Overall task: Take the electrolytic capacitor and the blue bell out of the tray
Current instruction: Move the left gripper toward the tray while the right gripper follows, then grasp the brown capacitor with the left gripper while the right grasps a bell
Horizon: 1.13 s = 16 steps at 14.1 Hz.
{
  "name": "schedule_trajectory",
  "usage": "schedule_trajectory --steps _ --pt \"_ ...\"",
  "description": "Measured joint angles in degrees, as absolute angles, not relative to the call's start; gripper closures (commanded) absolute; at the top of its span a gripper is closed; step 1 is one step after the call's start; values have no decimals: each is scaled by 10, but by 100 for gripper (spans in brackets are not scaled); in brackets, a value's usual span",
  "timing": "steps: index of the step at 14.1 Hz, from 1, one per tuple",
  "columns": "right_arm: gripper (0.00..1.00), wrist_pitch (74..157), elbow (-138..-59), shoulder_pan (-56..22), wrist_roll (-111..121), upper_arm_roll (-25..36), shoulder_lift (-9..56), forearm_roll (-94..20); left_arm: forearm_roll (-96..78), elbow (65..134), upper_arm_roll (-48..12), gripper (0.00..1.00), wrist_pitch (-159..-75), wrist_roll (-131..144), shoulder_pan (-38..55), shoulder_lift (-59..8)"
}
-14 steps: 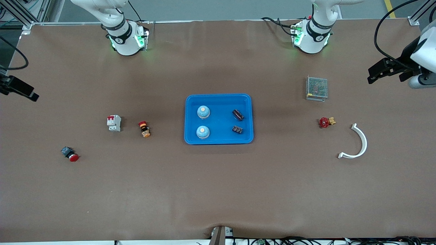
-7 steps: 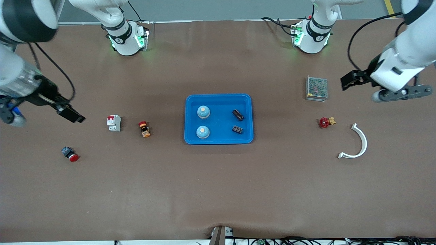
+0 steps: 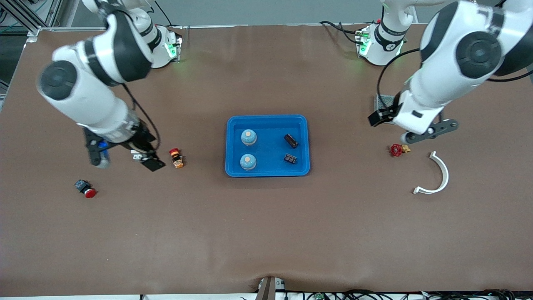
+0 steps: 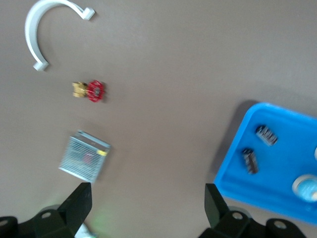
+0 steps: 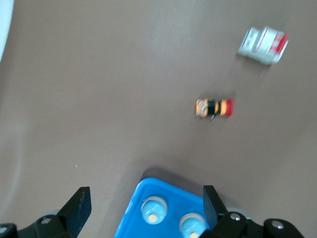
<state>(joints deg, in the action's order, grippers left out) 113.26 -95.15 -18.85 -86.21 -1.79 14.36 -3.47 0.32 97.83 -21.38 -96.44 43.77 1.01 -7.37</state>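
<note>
The blue tray (image 3: 267, 121) sat mid-table, holding two blue bells (image 3: 248, 137) and what looked like two dark capacitors (image 3: 290, 140); the left gripper (image 4: 146, 210) hung open over the mesh box (image 4: 83, 158); the right gripper (image 5: 143, 208) hung open over the circuit breaker (image 5: 262, 45).

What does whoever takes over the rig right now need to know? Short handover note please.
Left gripper: open, empty, in the air over the mesh box.
Right gripper: open, empty, in the air over the breaker, toward the right arm's end.
Tray: mid-table, holds two blue bells and two dark parts, a capacitor and a second part nearer the front camera.
Done: nothing removed yet.
Left: take one capacitor and one bell out of the tray.
</note>
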Motion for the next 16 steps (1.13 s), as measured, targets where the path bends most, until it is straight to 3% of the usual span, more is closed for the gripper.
schedule_trajectory --steps 3,6,8,16 --pt "0 1183 -952 -231 -947 -18 189 -28 3 1001 -246 15 -1036 594 34 -115" --pt "0 1230 -951 -263 -1021 -17 241 -10 4 1013 -250 19 -1112 716 81 -176" --pt "0 1245 -944 -278 -1056 -17 276 -5 16 1033 -250 30 -1181 780 102 -211" --pt "0 1301 -919 -330 -1155 -17 363 -3 91 1054 -251 35 -1295 956 176 -299"
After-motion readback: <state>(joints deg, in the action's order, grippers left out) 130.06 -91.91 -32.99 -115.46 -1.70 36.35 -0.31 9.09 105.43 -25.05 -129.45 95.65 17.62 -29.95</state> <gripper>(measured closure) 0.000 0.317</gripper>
